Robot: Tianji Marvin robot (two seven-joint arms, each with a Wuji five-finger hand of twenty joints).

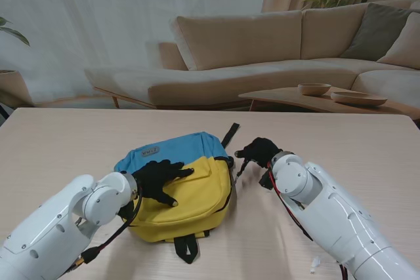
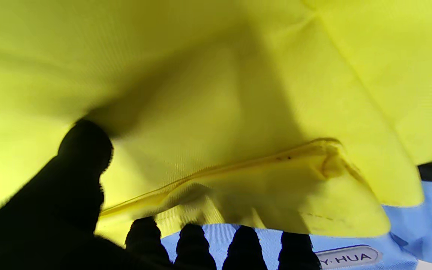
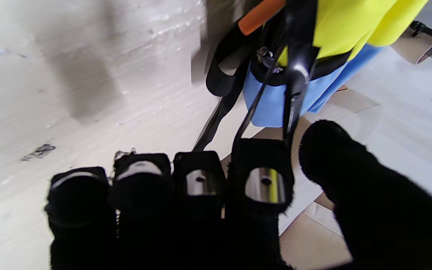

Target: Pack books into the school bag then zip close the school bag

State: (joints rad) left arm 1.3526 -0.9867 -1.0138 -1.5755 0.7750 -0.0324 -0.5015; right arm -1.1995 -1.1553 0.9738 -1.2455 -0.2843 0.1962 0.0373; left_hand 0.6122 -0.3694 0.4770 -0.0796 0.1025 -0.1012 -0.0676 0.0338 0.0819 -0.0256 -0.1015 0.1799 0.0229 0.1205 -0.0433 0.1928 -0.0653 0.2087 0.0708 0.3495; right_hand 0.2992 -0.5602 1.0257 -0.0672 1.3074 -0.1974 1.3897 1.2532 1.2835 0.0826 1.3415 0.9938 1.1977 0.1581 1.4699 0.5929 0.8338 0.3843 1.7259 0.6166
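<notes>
Two gloved hands at the bag (image 1: 176, 188). Left hand (image 1: 159, 179) lies flat, fingers spread, pressing the yellow front pocket, holding nothing. Right hand (image 1: 260, 151) at the bag's right edge, fingers curled; the wrist view shows a black zip pull (image 3: 294, 80) running between index finger and thumb, looks pinched. Bag lies flat mid-worktop (image 1: 59, 142), blue part far, yellow part near, black straps (image 1: 186, 248) sticking out at near and far ends. No books visible. Sofa (image 1: 262, 50) and coffee table with bowls (image 1: 314, 88) beyond the worktop.
</notes>
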